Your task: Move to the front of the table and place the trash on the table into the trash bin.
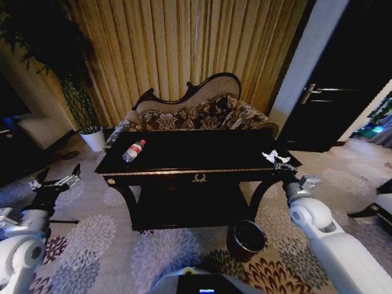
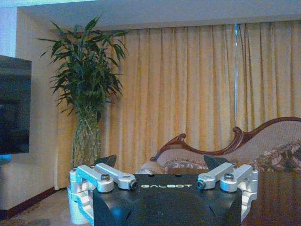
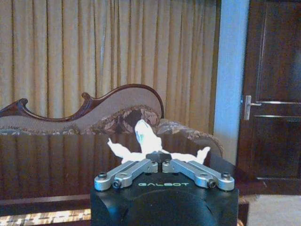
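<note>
Left tool (image 1: 56, 179) hovers released off the bench's (image 1: 184, 173) left end, bottle (image 1: 133, 150) lies on the bench top near its left side, right tool (image 1: 283, 166) is clenched on the tissue (image 1: 274, 157) at the right front corner, trash bin (image 1: 246, 239) sits on the carpet below.
</note>
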You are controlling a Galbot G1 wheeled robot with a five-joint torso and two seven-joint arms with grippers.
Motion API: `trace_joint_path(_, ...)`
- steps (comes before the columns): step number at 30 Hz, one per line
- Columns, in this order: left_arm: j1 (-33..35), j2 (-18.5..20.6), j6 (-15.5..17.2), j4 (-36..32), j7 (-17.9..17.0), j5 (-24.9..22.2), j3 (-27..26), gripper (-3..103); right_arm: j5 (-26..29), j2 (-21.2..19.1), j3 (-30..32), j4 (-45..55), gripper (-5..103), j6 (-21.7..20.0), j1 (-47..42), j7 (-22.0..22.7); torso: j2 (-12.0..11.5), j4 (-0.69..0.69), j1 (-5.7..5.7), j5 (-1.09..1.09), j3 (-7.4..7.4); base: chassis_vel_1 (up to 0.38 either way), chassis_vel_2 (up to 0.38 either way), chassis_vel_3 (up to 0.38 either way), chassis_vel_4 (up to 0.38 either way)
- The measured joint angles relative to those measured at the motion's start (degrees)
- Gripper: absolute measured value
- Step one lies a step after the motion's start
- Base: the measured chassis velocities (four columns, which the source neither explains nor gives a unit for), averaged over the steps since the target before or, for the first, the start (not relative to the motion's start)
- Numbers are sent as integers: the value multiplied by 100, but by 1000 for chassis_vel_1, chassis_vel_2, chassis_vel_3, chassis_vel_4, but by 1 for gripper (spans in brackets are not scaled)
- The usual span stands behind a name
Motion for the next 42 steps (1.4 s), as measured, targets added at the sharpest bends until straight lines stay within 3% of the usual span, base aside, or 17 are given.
trace_joint_path(11, -13, -30, -52, 9, 9, 87, 108, 100, -318, 194, -286, -154, 0, 1, 25, -27, 0, 0, 0, 0, 0, 131, -136, -127, 141)
trace_joint_path(22, 9, -57, -53, -66, 14, 103, 95, 100, -668, 672, -902, -932, 0, 10, 72, -212, -2, -1, 3, 2, 2, 18, -23, -14, 24)
trace_joint_path(34, 99, -67, -57, -116, 13, 89, -48, 100, -902, 1095, -1472, -2423, 0, 162, 518, -317, -1, 0, 1, -1, 0, 0, 0, 0, 0)
trace_joint_path(42, 126, -55, -83, -122, 12, 83, -123, 100, -1042, 1303, -1627, -3778, 0, 495, 821, -458, 0, 0, 1, 0, 0, 0, 0, 0, 0)
